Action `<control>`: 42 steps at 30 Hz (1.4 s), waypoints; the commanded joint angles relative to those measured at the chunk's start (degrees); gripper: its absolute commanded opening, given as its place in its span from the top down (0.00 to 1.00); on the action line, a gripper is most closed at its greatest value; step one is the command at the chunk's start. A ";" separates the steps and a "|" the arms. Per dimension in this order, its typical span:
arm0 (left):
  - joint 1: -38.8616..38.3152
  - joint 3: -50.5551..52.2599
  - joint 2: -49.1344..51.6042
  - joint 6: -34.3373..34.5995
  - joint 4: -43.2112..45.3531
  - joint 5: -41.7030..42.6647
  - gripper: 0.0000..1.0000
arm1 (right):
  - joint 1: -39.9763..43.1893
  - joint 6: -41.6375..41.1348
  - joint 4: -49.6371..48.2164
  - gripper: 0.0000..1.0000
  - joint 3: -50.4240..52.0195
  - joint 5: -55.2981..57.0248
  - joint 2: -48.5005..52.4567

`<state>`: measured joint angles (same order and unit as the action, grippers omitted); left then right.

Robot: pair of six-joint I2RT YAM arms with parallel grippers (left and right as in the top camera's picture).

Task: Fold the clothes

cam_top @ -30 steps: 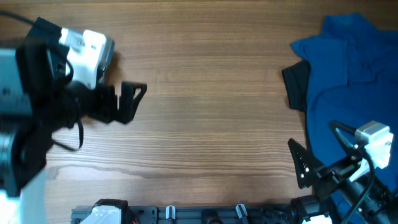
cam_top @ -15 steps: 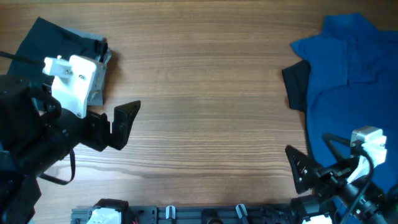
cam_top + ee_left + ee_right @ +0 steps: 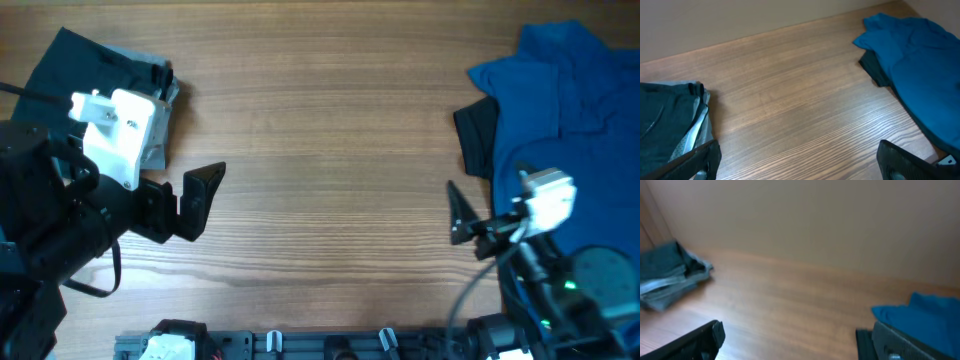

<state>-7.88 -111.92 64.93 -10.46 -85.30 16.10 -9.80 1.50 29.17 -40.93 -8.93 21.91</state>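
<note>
While my left fingers (image 3: 892, 162) and right fingers (image 3: 695, 344) stood apart, empty, gripping the blue garment (image 3: 570, 90) could probably snag the dark cloth (image 3: 474, 135) beneath.

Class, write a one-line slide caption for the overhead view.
Open left gripper and open right gripper between folded dark pile and blue shirt over black garment.

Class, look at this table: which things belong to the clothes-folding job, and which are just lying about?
Job:
black shorts, unfolded, partly under the shirt
left gripper and right gripper, both open

Lying about:
blue shirt
folded pile, far left
</note>
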 commanded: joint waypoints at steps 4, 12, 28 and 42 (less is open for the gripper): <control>-0.31 0.11 -0.07 -0.92 0.15 -0.39 0.00 | 0.09 1.84 -10.01 0.00 20.98 -3.15 -16.13; -0.33 0.11 -0.04 -0.92 0.15 -0.39 0.00 | 0.31 1.36 -25.77 0.00 36.52 -3.13 -21.73; -0.31 0.11 -0.07 -0.92 0.15 -0.39 0.00 | 0.31 1.49 -30.21 0.00 40.63 -2.93 -21.70; 0.11 0.13 -1.03 -1.01 -0.31 -7.89 0.00 | 0.31 1.46 -30.21 0.00 40.63 -2.93 -21.70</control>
<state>-7.99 -111.92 64.93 -10.48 -85.43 14.44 -9.80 2.90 -0.56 -0.38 -11.14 1.04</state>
